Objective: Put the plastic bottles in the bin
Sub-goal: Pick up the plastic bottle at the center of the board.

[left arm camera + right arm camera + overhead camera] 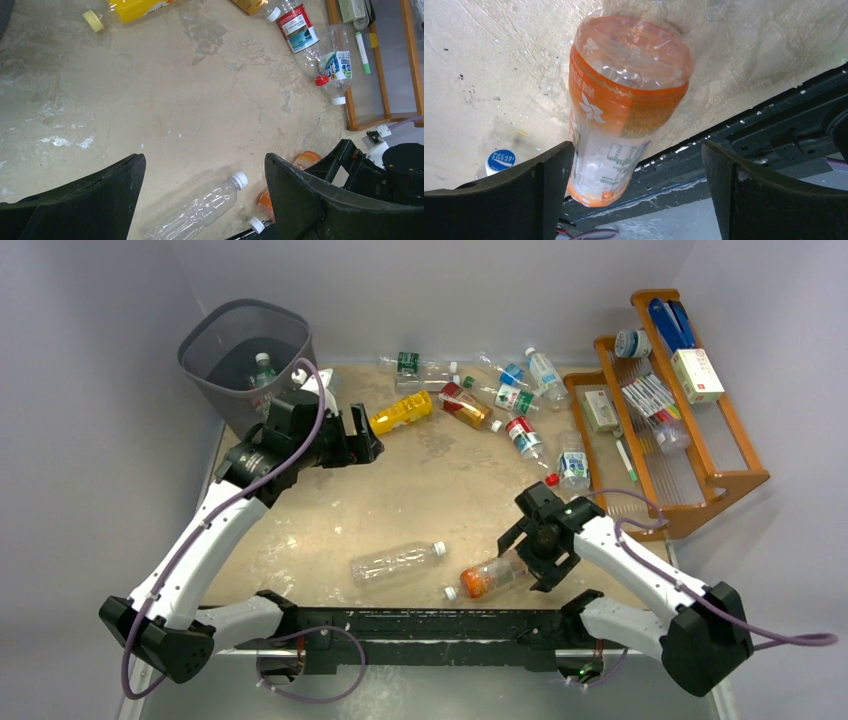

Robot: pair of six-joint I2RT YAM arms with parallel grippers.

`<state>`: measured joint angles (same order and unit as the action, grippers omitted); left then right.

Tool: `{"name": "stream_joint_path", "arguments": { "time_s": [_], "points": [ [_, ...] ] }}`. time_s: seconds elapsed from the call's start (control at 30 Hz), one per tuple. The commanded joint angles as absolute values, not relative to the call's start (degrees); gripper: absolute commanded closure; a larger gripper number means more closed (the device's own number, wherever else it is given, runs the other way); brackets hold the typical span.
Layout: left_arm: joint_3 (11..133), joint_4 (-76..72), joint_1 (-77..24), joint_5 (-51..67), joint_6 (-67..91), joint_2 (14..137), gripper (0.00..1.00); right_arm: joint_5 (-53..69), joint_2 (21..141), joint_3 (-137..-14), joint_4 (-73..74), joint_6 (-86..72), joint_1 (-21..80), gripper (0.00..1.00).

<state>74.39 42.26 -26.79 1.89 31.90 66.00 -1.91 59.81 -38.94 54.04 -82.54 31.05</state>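
Right claw (522, 558) stands wide open around the base end of the orange bottle (490, 578), gripping nothing. In the wrist view the bottle (624, 115) lies between the fingers, close to the left one (524, 195); whether it touches, I cannot tell. It lies by the near edge of the table (430, 490), right of middle.

The step in hand looks like the pick of this bottle. The next move calls for closing on its body, lifting, then carrying it to the bin (205, 355) at the far left corner.

Left claw (365, 440) is open too and empty, just beside the bin, which already holds one bottle (262, 368). A yellow bottle (402, 412) lies near it. A clear bottle (395, 562) lies by the near edge, left of the orange one. More bottles (505, 405) are strewn along the far edge toward the rack (700, 480) at the right edge.

A black rail (440, 625) runs along the near edge, just beside the orange bottle, so room is tight on that side. The table's middle is open, but the left arm (215, 530) stands by the bin and may crowd the drop.
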Motion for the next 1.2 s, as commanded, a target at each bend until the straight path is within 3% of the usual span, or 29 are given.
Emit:
{"name": "stream_joint_path", "arguments": {
  "time_s": [0.0,0.17,0.3,0.57,0.73,1.17],
  "points": [
    [73.53,38.86,-27.24,0.62,31.14,64.14,0.11,-4.42,63.45,-39.43,51.74,-84.17,30.91,0.0],
    [72.91,38.93,-27.42,0.82,31.11,63.15,0.12,-6.06,68.54,-42.05,52.41,-83.25,30.92,0.0],
    [73.21,39.32,-27.81,1.34,31.17,62.71,0.11,-6.9,70.34,-41.7,51.84,-82.76,30.87,0.06],
    [72.8,40.54,-28.71,1.58,31.27,60.83,0.12,-8.84,71.79,-42.78,52.39,-81.78,30.85,0.5],
    [71.55,39.84,-29.15,3.02,31.85,60.15,0.12,-10.65,69.44,-45.7,54.96,-81.33,30.91,0.63],
    [67.06,35.37,-32.81,9.23,34.01,56.47,0.12,-16.98,64.18,-66.24,64.0,-77.31,30.91,0.68]
  ]
}}
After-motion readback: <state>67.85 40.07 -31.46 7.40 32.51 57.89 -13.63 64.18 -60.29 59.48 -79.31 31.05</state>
